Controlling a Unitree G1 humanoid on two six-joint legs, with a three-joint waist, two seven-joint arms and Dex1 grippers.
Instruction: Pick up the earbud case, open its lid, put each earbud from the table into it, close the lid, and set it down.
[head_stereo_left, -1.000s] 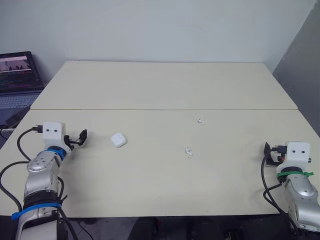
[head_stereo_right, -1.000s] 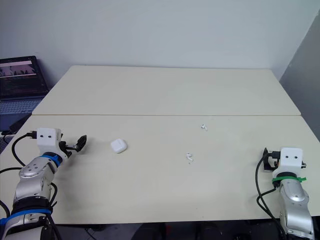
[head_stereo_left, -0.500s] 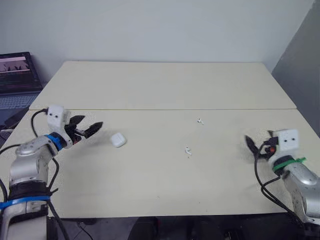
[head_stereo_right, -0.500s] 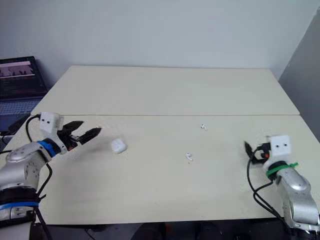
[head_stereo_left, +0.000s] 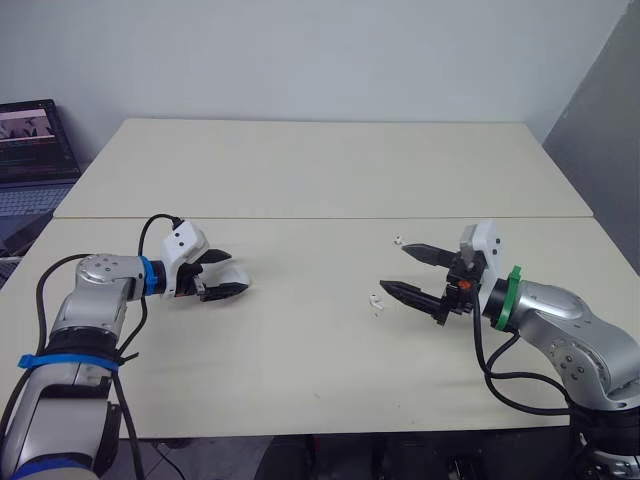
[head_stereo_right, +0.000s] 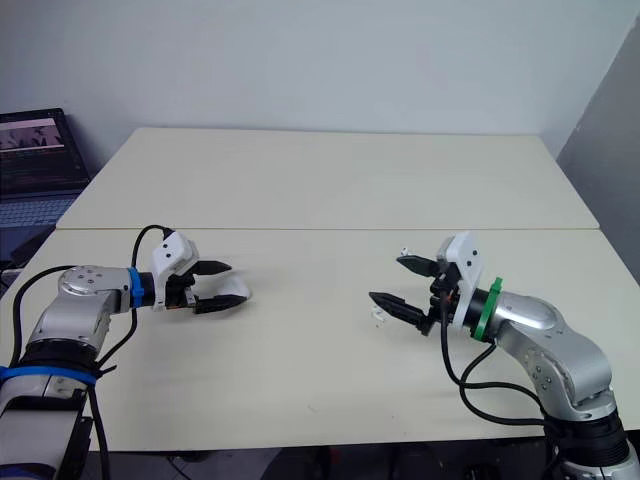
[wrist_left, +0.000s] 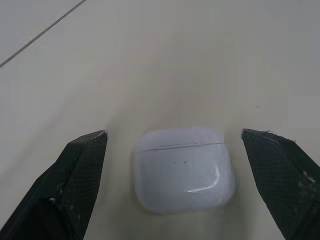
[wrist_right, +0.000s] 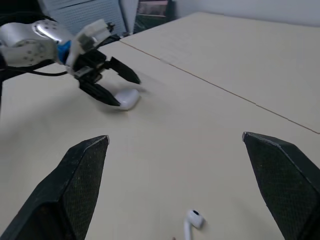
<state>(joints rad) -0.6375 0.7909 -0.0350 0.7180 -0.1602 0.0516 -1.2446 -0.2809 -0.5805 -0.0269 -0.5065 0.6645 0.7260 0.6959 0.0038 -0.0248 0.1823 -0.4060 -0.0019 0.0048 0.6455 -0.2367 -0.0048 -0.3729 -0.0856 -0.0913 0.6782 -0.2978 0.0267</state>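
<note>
Left tool (head_stereo_left: 235, 274) spread wide, straddling lid-shut earbud case (wrist_left: 184, 167) at 9 o'clock of worktop (head_stereo_left: 300, 350), ready to pinch it | right tool (head_stereo_left: 394, 269) spread, empty, staged between near earbud (head_stereo_left: 376, 300) at its 7 o'clock and far earbud (head_stereo_left: 398, 240) at 12.

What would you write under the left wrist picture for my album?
Open left gripper straddles the closed white earbud case on the table.
</note>
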